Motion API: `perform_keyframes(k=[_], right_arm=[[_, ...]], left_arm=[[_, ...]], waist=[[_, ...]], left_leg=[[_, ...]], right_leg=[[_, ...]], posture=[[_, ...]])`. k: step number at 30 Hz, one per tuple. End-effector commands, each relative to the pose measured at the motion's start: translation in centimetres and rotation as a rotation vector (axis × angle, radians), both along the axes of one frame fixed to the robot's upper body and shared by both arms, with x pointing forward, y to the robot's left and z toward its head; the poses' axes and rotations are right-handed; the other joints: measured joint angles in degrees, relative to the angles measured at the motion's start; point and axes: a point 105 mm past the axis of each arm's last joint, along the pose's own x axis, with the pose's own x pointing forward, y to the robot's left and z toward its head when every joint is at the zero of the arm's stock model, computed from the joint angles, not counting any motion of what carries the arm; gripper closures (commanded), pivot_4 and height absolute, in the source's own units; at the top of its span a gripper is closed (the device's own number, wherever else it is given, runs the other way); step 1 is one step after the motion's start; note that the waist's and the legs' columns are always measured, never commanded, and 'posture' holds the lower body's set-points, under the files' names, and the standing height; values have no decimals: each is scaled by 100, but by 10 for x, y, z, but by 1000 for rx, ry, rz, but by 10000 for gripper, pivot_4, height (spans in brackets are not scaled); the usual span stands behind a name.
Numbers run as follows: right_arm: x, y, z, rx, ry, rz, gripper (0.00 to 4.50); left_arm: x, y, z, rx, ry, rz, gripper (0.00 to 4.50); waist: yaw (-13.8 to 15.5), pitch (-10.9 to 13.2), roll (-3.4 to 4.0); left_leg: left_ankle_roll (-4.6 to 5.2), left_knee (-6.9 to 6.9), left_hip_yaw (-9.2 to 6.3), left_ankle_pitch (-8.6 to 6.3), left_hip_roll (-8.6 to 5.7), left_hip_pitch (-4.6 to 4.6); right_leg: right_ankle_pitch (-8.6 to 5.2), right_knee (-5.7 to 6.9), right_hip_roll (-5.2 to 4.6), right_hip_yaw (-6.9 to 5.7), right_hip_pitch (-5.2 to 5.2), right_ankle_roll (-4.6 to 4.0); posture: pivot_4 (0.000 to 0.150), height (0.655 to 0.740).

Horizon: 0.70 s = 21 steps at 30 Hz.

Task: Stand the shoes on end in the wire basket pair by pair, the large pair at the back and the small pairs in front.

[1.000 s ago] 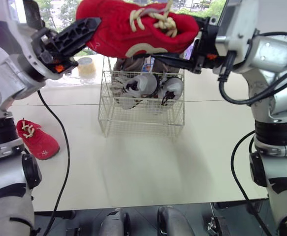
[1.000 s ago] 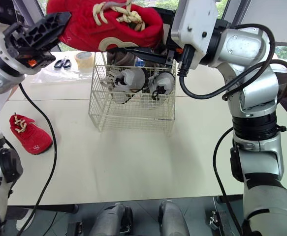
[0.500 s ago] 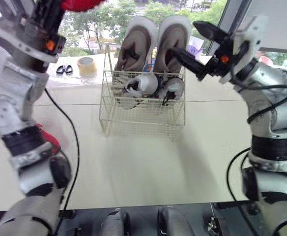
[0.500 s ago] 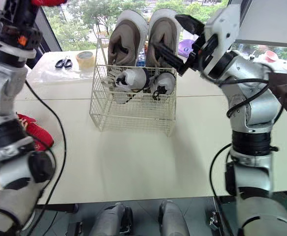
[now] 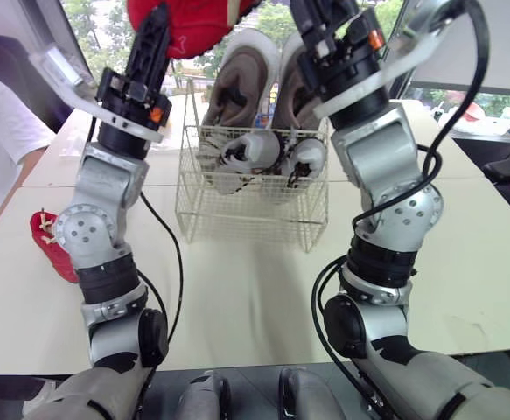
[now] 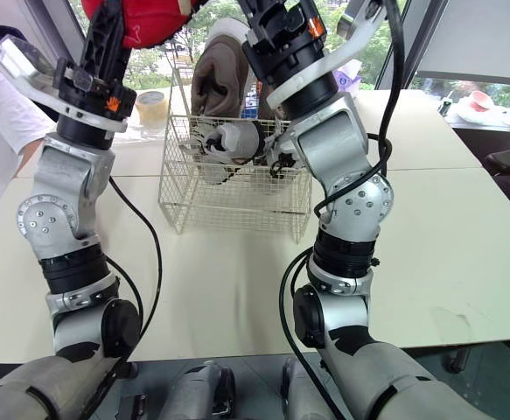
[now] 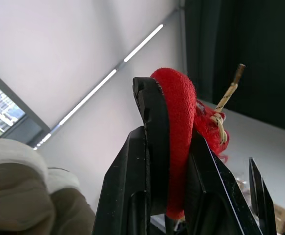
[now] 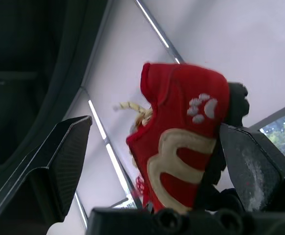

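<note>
The left tool [image 7: 170, 125] is clamped on a red shoe [image 8: 181, 147], held high above the basket [image 5: 253, 210]. The right tool [image 8: 157, 132], up beside it, has its fingers wide apart. In the basket a beige pair [image 5: 246, 83] stands on end at 12 o'clock and a white pair [image 5: 268, 150] at 6 o'clock. A second red shoe [image 5: 49, 249] lies on the table [image 5: 263, 297] at the basket's 8 o'clock, near a person's sleeve [image 5: 1, 131].

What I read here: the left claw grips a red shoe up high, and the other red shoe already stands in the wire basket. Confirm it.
One detail is wrong. The left claw does grip a red shoe up high, but the other red shoe lies on the table, off to the left of the wire basket, not in it. The left eye view shows this.
</note>
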Motion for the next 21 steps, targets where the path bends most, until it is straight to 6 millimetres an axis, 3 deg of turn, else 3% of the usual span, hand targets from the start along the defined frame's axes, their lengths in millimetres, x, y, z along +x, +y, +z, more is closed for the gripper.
perform_keyframes(k=[1,7,17,21], right_arm=[[-15,6,17,15,-71,39,861],[-8,8,15,-7,-59,15,861],[6,8,9,-27,-38,-64,861],[9,9,10,-28,-45,-66,861]], left_arm=[[-13,-21,2,44,-43,-46,42635],[-19,-19,0,40,-59,-68,42635],[-19,7,11,68,-97,26,42635],[-20,5,12,69,-100,11,42635]], waist=[[-8,0,0],[-22,0,0],[-17,1,1],[-23,1,2]], left_leg=[[4,2,2,-2,-2,-2],[3,-1,-1,-2,5,-3],[1,-2,-5,0,5,-5],[1,-2,-4,0,5,-6]], right_leg=[[0,-2,-2,3,0,0],[0,2,6,1,-7,1],[-1,2,6,-2,-8,1],[-1,1,6,-1,-8,1]], posture=[[1500,7400],[1500,7400],[1500,7400],[1500,7400]])
